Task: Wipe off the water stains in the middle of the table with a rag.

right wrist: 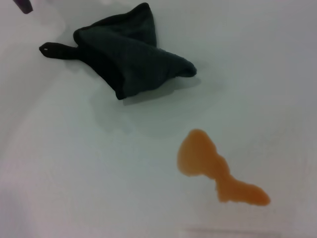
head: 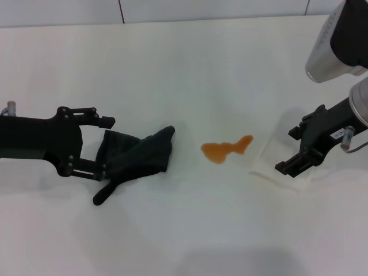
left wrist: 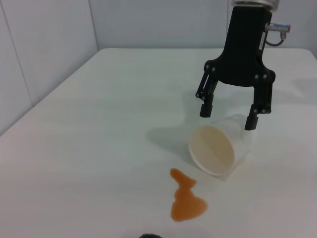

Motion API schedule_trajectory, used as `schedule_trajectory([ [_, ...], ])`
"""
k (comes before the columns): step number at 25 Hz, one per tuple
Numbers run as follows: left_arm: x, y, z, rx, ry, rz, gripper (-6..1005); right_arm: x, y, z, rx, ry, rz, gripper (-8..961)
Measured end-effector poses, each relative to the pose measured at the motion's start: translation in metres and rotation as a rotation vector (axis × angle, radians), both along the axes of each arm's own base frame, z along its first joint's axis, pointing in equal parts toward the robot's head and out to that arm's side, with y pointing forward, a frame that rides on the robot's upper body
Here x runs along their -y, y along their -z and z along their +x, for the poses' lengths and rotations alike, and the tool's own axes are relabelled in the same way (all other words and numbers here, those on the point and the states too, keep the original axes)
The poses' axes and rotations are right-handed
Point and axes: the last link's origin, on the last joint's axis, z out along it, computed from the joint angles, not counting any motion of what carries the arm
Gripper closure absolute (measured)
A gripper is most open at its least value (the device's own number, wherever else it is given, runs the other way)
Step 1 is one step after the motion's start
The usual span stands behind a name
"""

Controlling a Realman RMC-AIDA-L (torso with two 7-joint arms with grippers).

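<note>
Mid-table, the orange puddle is untouched, so no wiping is done yet. Your left gripper straddles the dark rag's edge, fingers spread, not clamped. Right gripper hangs open over a tipped clear cup beside the spill. Grasp and wipe remain.

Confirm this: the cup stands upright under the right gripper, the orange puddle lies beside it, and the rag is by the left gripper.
Not quite: the cup lies on its side, mouth toward the orange puddle, as the left wrist view shows. It is under the right gripper; the rag is by the left gripper.
</note>
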Motion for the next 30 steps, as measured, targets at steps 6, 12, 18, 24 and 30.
schedule_trajectory([
  [6, 0.001, -0.001, -0.001, 0.0, -0.002, 0.001, 110, 0.001, 0.006, -0.001, 0.006, -0.013, -0.008, 126],
  [12, 0.001, -0.001, -0.002, 0.0, -0.004, 0.002, 109, 0.001, 0.013, -0.001, 0.007, -0.019, -0.007, 126],
  [18, 0.002, -0.001, -0.003, 0.0, -0.006, 0.003, 109, 0.0, 0.021, 0.005, 0.008, -0.005, -0.004, 126],
  [24, 0.002, 0.0, -0.003, 0.0, -0.006, 0.003, 109, -0.002, 0.026, 0.011, 0.014, 0.003, 0.003, 127],
  [30, 0.001, 0.0, -0.002, 0.001, -0.006, 0.007, 109, -0.002, 0.027, 0.013, 0.019, 0.005, 0.008, 127],
])
